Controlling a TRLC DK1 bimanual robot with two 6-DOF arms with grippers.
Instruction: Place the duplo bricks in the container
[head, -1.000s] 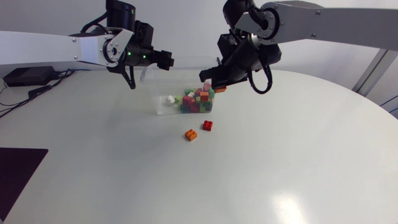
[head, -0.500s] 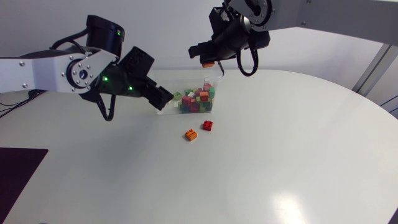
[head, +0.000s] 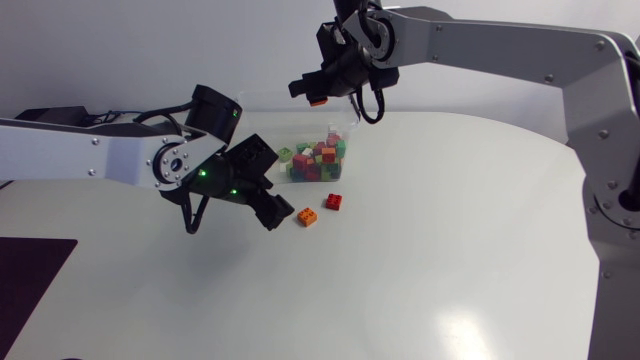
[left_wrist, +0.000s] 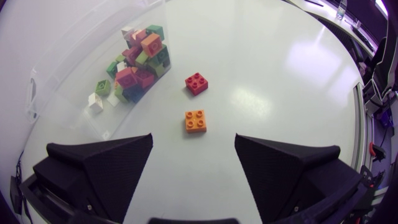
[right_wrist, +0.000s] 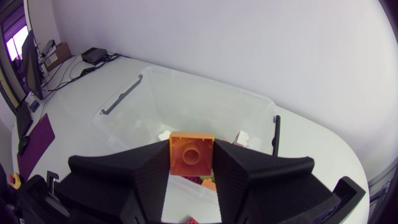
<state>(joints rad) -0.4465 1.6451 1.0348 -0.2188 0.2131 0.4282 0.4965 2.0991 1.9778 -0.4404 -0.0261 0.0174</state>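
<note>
A clear container stands at the table's far middle with several coloured duplo bricks heaped in its right end. Above its back rim my right gripper is shut on an orange brick; in the right wrist view that orange brick sits between the fingers, over the container. On the table in front lie an orange brick and a red brick. My left gripper hovers open just left of the orange brick, with the red brick farther ahead.
In the left wrist view the container lies ahead of the left finger, close beside the two loose bricks. A dark mat covers the table's left edge. The white tabletop stretches to the right and front.
My left arm has swung from above the container's left part down to the table beside the orange brick, its jaws opening wider. My right gripper carried its orange brick up and left over the container.
</note>
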